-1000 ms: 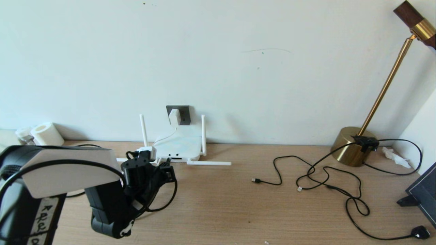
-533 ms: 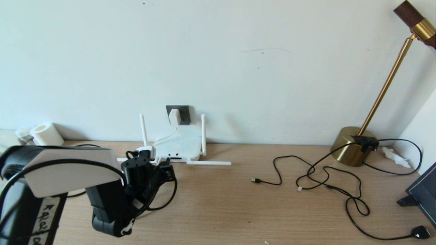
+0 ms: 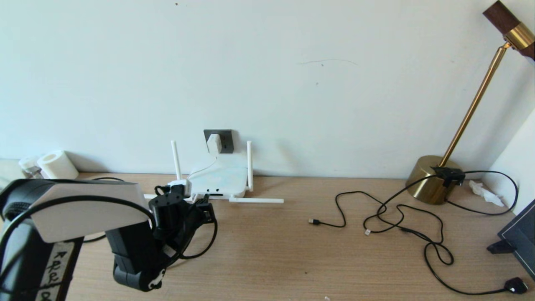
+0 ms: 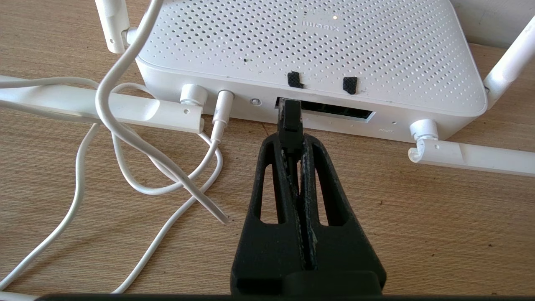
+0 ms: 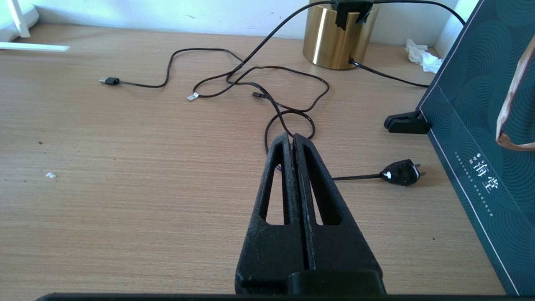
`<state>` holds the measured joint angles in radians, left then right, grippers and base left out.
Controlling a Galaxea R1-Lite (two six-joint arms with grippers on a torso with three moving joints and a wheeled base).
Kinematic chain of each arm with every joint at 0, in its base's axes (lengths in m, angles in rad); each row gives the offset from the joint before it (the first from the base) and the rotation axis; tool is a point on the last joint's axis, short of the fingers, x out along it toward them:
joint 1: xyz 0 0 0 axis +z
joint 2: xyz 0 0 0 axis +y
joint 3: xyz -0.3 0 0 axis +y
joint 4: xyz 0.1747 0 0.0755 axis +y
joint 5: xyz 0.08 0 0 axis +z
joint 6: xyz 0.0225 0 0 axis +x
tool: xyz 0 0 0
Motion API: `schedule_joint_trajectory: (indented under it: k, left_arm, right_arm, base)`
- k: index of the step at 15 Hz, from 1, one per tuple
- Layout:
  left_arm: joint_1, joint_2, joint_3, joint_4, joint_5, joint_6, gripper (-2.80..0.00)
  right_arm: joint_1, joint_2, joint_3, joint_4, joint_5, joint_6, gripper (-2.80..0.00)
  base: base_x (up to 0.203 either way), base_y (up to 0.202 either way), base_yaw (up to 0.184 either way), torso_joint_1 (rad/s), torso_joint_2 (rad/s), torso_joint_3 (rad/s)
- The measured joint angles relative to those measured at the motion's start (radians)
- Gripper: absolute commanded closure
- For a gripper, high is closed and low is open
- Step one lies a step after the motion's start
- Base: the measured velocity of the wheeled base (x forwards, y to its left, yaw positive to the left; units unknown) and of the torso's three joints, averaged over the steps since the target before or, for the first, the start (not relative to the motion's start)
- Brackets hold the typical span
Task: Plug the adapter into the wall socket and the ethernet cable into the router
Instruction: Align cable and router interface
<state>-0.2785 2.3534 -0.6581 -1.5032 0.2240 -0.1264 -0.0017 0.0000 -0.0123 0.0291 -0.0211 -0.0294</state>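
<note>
**Left gripper presses the ethernet plug at the router's port row**

Left gripper (image 4: 291, 140), seen from its wrist camera, has its two black fingers (image 4: 279, 167) pinched together on the ethernet cable (image 4: 290, 121). Only the cable's dark connector end shows past the fingertips. That tip sits at the mouth of the dark port slot (image 4: 330, 112) along the router's near edge, at the slot's end closest to the round power jack. Whether it is fully seated cannot be told. In the head view the left gripper (image 3: 203, 207) lies at about eight o'clock on the desk, with a loop of black cable hanging below it.

Beyond the fingertips lies the router (image 4: 317, 50), a flat white perforated box resting on the wooden desk (image 3: 292, 251). Two of its stick antennas (image 4: 472, 155) lie flat on the wood, one to each side of the port edge. A thin white cord (image 4: 125, 125) coils on the desk beside the router and ends in the jack next to the slot.

Farther back, at about eleven o'clock in the head view, the adapter (image 3: 214, 143) sits plugged into the wall socket (image 3: 225, 139) just above the router (image 3: 219, 179).

Right gripper (image 5: 293, 140) hangs parked over the desk's three o'clock side, fingers pressed together on nothing. Past it trail thin black cables (image 5: 267, 90) and a brass lamp base (image 5: 334, 37).
</note>
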Motion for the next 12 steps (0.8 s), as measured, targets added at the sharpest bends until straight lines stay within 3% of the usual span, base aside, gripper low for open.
schedule_joint_trajectory:
  k: [12]
  left_arm:
    - [0.006, 0.001, -0.016, 0.005, -0.006, 0.006, 0.0]
  right_arm:
    - [0.0, 0.0, 0.0, 0.0, 0.0, 0.0, 0.0]
  base:
    - [0.0, 0.0, 0.0, 0.0, 0.0, 0.0]
